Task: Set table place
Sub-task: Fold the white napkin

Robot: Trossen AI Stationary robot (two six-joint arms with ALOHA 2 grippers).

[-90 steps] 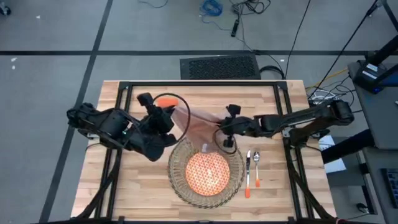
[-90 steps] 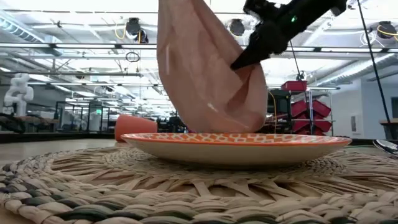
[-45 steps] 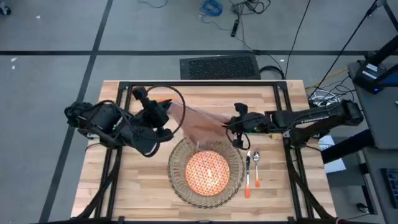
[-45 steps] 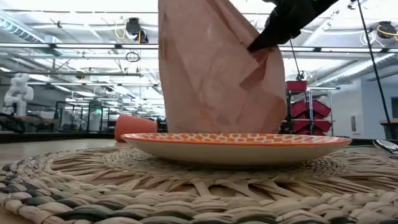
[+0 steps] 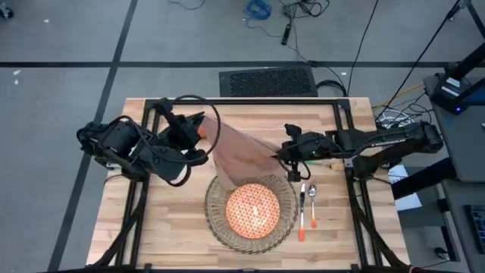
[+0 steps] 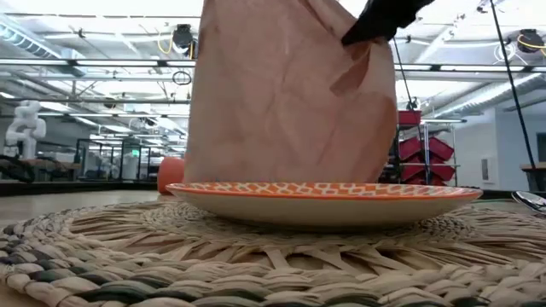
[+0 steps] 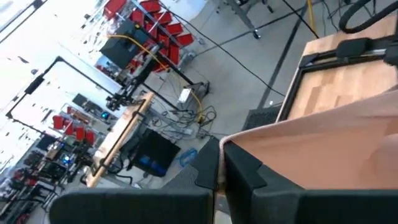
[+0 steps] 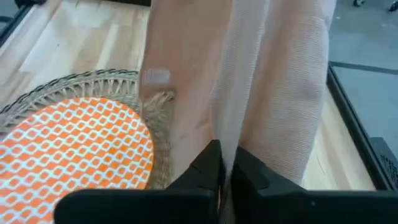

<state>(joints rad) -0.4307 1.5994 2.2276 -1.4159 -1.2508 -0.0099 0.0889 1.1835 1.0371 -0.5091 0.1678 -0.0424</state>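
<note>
Two arms hold one beige napkin (image 5: 241,152) stretched in the air over the far half of the light-wood table (image 5: 174,227). Largest on the tabletop is the round wicker placemat (image 5: 214,220), near the front edge, with the orange-patterned plate (image 5: 253,210) centred on it. The cloth hangs behind the plate, its lower edge reaching down near the placemat's far rim. At its left corner the left gripper (image 5: 203,127) is clamped on the fabric; the right gripper (image 5: 279,155) pinches the opposite corner, fingers narrow. Just right of the placemat lie two pieces of orange-handled cutlery (image 5: 307,206), side by side. An orange cup (image 6: 171,175) lies on its side behind the napkin.
</note>
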